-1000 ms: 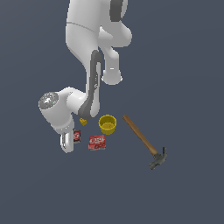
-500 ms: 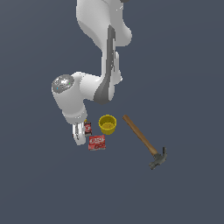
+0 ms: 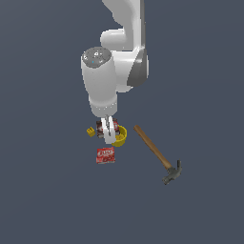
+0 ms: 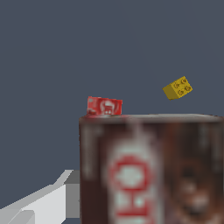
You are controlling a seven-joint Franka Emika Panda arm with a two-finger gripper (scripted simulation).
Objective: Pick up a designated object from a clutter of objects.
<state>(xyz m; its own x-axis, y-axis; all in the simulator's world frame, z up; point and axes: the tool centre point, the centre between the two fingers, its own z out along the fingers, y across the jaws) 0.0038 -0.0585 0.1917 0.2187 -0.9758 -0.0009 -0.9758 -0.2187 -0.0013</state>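
The dark-brown box (image 3: 106, 127) is pinched between the fingers of the gripper (image 3: 108, 135), and it appears to be raised off the bench (image 3: 47, 200), though how high cannot be judged from the exterior view. In the wrist view the box (image 4: 151, 170) fills the near field, with one pale finger (image 4: 39, 201) seen against its side, so the hold is taken as firm on the narrow faces.

For the lift to be done well, a straight upward path is advised, with the jaws kept pressed on the box throughout. Sideways drift is best avoided, since the yellow cup (image 3: 121, 136) sits just beside the gripper on the exterior view's right and the small yellow cube (image 3: 90, 131) lies just to the left (both close enough to be nudged by a swing). The red flat box (image 3: 105, 155) lies below in that view, apart from the fingers, and the hammer (image 3: 157, 153) rests well off to the right; neither seems at risk. A flat box held by its edges may pivot, so a slow rise is judged the safer course.

The box itself is seen as flat, rectangular and dark brown, with a red-and-white label on its broad face (blurred in the wrist view, so the lettering cannot be read). Its edges look crisp and its faces rigid, which should be kind to a pinch grip.
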